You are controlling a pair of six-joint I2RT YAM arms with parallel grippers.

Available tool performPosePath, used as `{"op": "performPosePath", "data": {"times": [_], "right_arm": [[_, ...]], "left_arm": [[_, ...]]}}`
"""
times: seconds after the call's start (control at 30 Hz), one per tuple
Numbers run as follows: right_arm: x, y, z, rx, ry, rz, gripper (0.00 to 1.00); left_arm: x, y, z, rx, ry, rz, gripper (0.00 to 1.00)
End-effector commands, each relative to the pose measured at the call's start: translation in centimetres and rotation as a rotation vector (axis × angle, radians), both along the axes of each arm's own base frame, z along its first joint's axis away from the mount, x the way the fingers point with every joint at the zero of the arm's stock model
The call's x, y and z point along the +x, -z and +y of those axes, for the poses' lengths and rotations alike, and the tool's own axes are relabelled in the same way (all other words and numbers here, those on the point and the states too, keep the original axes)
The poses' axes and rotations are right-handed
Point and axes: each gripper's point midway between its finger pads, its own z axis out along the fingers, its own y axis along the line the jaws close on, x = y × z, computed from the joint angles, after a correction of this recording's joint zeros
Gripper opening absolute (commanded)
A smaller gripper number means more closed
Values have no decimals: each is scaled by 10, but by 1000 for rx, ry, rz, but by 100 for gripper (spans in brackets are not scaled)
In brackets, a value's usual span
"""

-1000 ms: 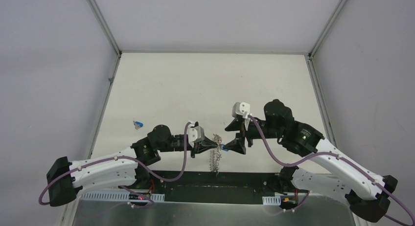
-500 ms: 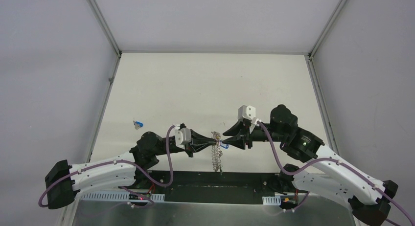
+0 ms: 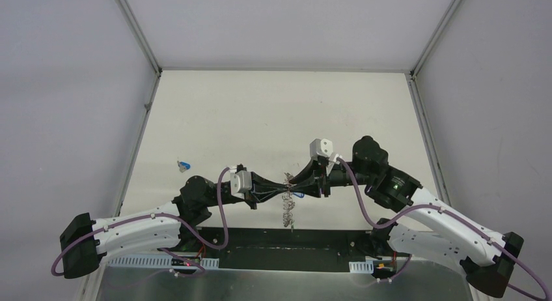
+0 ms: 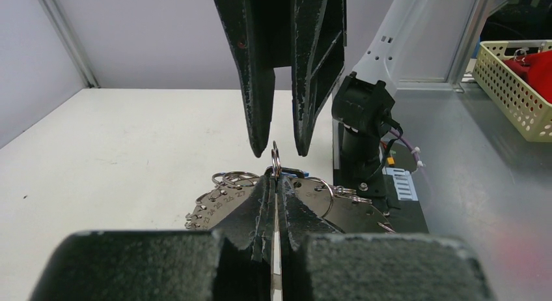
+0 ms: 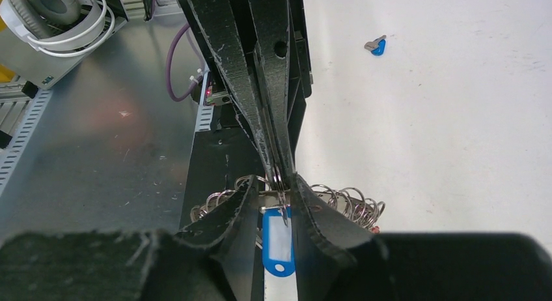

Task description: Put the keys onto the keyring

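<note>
"Keys, where are they?"
"One blue key (image 3: 185, 164) lies alone on the table (image 3: 260, 112), left side of the top view."
"And the keyring (image 3: 286, 211)?"
"In the middle, hanging from the left gripper (image 4: 276, 178), which pinches it tight."
"The right gripper (image 5: 274, 182)?"
"Fingers a little apart, with the tip of a small metal ring between them. I can't tell if they squeeze it."

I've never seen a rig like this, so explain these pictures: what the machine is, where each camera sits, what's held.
Two robot arms stand at a white table, each ending in a two-finger gripper. The wide picture looks down from above and behind; the other two come from cameras on each wrist. The left gripper is shut on a loop of the keyring, which hangs below. The right gripper faces it, jaws slightly apart, the tip of a small metal ring between them; whether it is gripped is unclear. One loose blue key lies on the table.
</note>
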Motion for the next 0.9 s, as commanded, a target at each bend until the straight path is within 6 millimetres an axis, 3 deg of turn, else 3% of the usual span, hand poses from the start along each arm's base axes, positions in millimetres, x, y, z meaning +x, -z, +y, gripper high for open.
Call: {"op": "performPosePath", "data": {"times": [0.0,0.33,0.57,0.77,0.87], "right_arm": [[1,-7,5,37,-15,-11,28],[3,6,6,12,-6,6,25],[4,6,6,18,-5,0,2],[3,6,4,17,-2,-3,0],[3,7,2,1,1,-5,0]], "left_arm": [[-10,-32,6,-110,33,-42,0],[-10,-34,7,-114,31,-43,0],[-10,-32,5,-103,32,-37,0],[-8,-29,7,-88,19,-23,0],[-6,-25,8,-70,2,-8,15]]}}
